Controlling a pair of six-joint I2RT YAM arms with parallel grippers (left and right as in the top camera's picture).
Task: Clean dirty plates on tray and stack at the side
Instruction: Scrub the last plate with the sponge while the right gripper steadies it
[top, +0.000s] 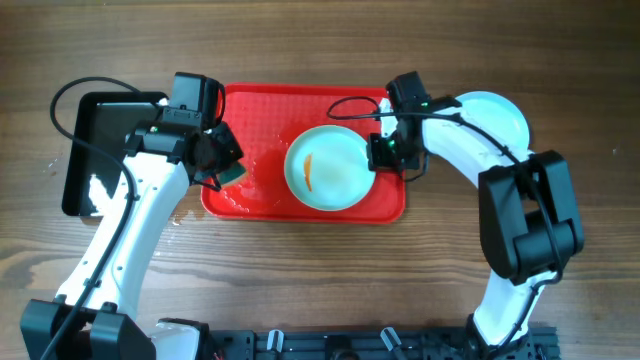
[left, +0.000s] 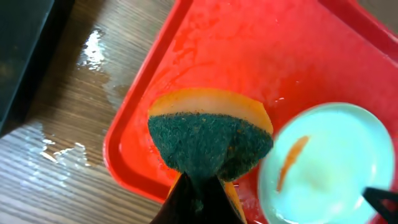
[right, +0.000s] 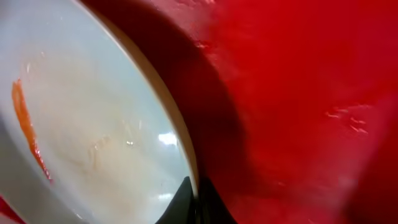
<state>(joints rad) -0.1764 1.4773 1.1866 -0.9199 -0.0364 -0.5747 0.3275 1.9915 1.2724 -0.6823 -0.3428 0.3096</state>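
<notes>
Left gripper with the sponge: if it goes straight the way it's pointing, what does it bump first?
Probably the bare floor of the red tray. The left gripper pinches the sponge, which leads the way, and the plate sits off to the side. Depth is hard to judge.

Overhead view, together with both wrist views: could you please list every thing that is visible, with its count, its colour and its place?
dirty plate: one, pale blue-white with an orange smear, on the red tray, right of its centre
side plate: at least one, pale blue-white, on the table right of the tray, partly behind the right arm
red tray: one, red, middle of the table
black tray: one, glossy black, left of the red tray
sponge: one, green scouring face on yellow-orange foam, over the red tray's left part
water: some puddles, clear, on the table by the red tray's left edge
table: one, brown wood
left end effector: one, black, shut on the sponge
right end effector: one, black, pinching the dirty plate's right rim
</notes>
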